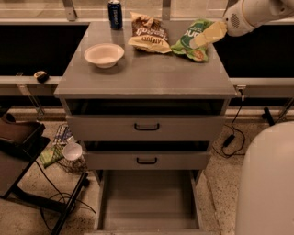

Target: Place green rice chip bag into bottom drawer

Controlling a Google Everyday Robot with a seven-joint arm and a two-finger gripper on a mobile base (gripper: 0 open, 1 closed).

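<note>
Green and crinkly, the green rice chip bag (184, 41) looks light and slippery; pinch its edge. The gripper (202, 39) is over it, far right; open or closed, I cannot tell.

The white arm (257, 11) enters from the far right corner and slopes down toward the left. Its rounded wrist (236, 19) carries the tan hand (201, 40), which slants left and a little nearer, well above the table at the far right of the scene. The robot's broad, rounded white body (268, 183) fills the near right corner.
</note>
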